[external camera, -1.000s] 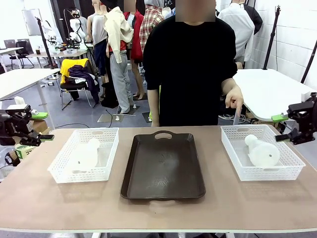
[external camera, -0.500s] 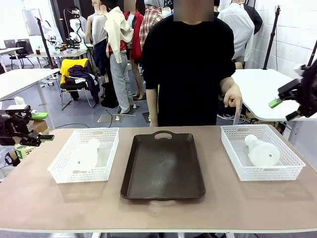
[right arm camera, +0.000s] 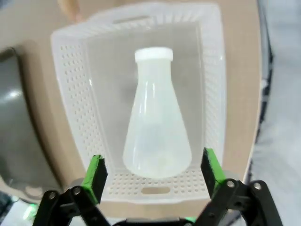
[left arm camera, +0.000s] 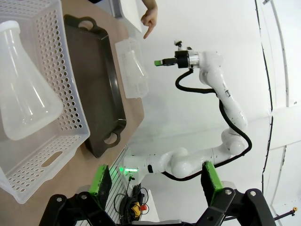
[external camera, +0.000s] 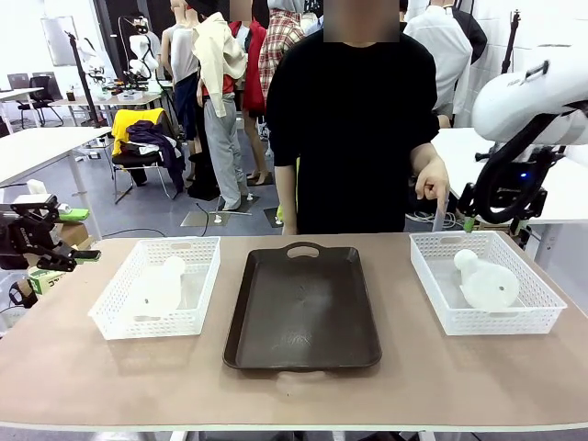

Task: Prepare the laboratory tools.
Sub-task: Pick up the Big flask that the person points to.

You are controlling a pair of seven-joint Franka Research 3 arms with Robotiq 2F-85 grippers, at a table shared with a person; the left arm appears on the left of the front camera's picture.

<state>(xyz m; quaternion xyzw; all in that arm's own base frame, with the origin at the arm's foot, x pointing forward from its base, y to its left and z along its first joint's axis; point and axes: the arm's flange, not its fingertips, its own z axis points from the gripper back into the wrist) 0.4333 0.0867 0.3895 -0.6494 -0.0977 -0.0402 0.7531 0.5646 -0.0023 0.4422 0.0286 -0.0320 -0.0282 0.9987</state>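
Right hand (right arm camera: 153, 165) hangs released above the right basket (external camera: 487, 322), its green-padded fingers spread wide and grasping nothing. Seen from its wrist, the right flask (right arm camera: 157, 127) lies below, framed between the two fingers. That translucent white flask lies on its side as the sole thing in the white mesh basket, with its capped neck toward the basket's far wall and its wide base toward the near wall.

Left hand (left arm camera: 155, 181) is also released and empty, fingers apart, held off the left end of the tabletop (external camera: 110, 377) and well apart from the things on it. The left basket (external camera: 147, 323) holds the left flask (external camera: 161, 287), also lying on its side.

Between the two baskets lies a dark brown tray (external camera: 303, 312) with nothing in it. A person (external camera: 354, 129) stands at the far side, one finger (external camera: 441, 207) pointing down at the far corner of the right basket.
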